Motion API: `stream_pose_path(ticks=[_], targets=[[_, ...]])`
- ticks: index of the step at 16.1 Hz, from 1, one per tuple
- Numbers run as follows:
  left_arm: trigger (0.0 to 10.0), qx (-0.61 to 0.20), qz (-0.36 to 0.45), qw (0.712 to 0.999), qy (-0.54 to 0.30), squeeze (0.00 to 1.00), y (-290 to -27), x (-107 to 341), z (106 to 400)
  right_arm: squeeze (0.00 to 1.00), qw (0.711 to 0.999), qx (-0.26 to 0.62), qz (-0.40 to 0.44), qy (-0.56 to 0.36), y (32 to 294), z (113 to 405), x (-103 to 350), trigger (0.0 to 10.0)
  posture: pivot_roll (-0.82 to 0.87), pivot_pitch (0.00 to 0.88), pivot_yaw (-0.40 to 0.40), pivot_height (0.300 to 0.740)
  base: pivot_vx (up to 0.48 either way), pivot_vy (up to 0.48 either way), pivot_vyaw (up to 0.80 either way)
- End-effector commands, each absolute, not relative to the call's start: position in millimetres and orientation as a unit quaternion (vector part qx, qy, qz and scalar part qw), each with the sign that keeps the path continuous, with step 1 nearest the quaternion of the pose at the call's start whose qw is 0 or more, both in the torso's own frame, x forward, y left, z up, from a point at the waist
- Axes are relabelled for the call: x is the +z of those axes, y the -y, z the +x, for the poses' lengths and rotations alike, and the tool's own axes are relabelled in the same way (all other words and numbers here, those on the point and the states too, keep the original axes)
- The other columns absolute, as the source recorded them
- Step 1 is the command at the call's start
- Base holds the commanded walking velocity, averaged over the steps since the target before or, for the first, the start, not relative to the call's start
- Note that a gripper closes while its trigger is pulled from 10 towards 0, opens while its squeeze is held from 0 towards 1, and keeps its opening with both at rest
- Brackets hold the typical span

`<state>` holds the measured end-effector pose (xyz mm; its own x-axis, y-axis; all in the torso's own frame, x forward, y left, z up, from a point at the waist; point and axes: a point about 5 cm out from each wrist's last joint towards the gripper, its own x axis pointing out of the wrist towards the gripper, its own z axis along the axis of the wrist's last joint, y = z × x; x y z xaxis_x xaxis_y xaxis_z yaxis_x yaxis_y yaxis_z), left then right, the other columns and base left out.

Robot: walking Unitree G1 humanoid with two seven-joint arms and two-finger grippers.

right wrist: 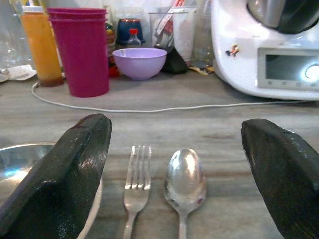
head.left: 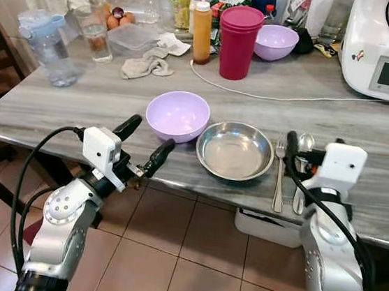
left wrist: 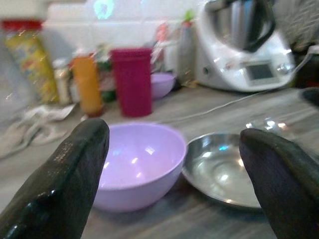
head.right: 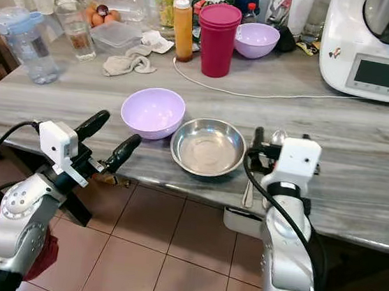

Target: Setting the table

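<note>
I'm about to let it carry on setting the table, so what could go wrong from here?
1. The fork and spoon lie close together below the open fingers of the right gripper, so reaching down for one might catch both or push one askew.
2. The steel dish and purple bowl sit near the table edge, by the left gripper; a nudge could tip one off.

Lilac bowl (head.left: 177,115); steel plate (head.left: 235,150); magenta cup stack (head.left: 238,41); grey-veined table (head.left: 365,130).
</note>
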<state>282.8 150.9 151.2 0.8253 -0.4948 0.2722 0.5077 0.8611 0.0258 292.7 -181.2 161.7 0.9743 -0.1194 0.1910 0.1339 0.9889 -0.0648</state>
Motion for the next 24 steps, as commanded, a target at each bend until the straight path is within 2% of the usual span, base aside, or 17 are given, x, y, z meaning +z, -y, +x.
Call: stream_pose_path(ticks=[1,5,6,7,10,19,24], targets=[[10.0,-0.238,-0.020,0.964,0.120,0.00,-153,152,282,1.00,0.993,-0.059,-0.039,0.095,179,289,163,10.0,-0.21,0.070,0.097,0.740,0.000,0.000,0.00],[10.0,-0.137,0.032,0.986,0.088,0.00,-158,139,285,1.00,0.993,-0.065,-0.053,0.089,185,281,162,10.0,-0.21,0.068,0.094,0.740,0.000,0.000,0.00],[10.0,-0.127,0.033,0.988,0.083,0.00,-159,137,285,0.64,0.992,-0.067,-0.055,0.090,186,280,163,10.0,-0.22,0.068,0.094,0.740,0.000,0.000,0.00],[10.0,-0.106,0.053,0.990,0.074,0.00,-162,134,283,0.00,0.992,-0.069,-0.059,0.093,187,278,165,10.0,-0.22,0.069,0.094,0.740,0.000,0.000,0.00],[10.0,-0.065,0.068,0.994,0.056,0.00,-167,125,282,0.00,0.992,-0.070,-0.058,0.088,187,275,164,10.0,-0.22,0.073,0.093,0.740,0.000,0.000,0.00],[10.0,-0.057,0.080,0.994,0.042,0.00,-164,116,288,0.00,0.993,-0.065,-0.056,0.077,184,273,161,10.0,-0.22,0.078,0.092,0.740,0.000,0.000,0.00],[10.0,-0.059,0.077,0.995,0.038,0.00,-165,113,289,0.00,0.994,-0.065,-0.052,0.072,183,273,160,10.0,-0.22,0.083,0.092,0.740,-0.248,0.000,-0.33]])
